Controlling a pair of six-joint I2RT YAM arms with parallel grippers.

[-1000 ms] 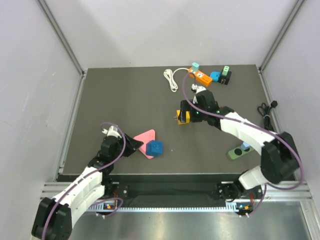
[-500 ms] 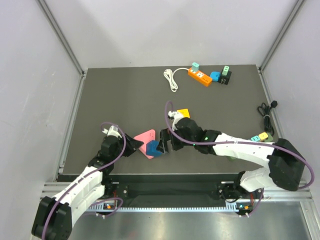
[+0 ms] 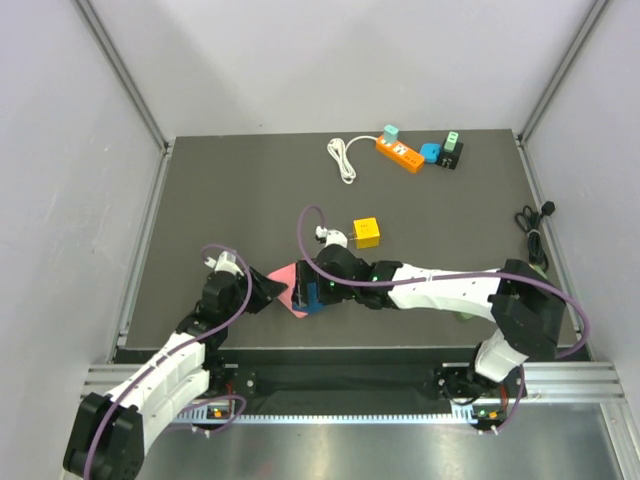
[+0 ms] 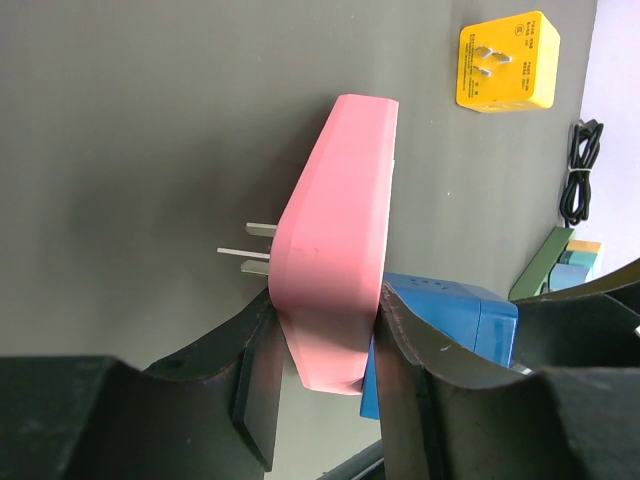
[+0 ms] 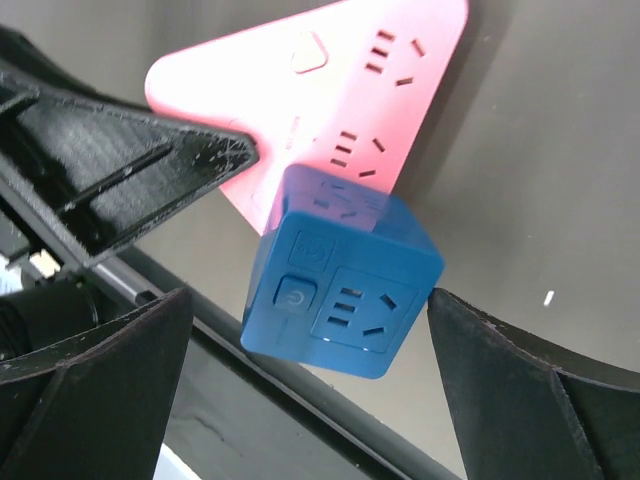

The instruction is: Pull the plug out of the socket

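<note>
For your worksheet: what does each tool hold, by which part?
Left tool clamps the pink triangular socket across its flat faces near one corner. Right tool, open around the blue cube plug, holds nothing.

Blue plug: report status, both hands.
Left hand shut on pink socket. Right hand open, straddling blue plug, not closed. Plug seated in socket. Nothing in the way.

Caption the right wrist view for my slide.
Open right gripper straddles the blue cube plug seated on the pink triangular socket, jaws not yet closed.
</note>
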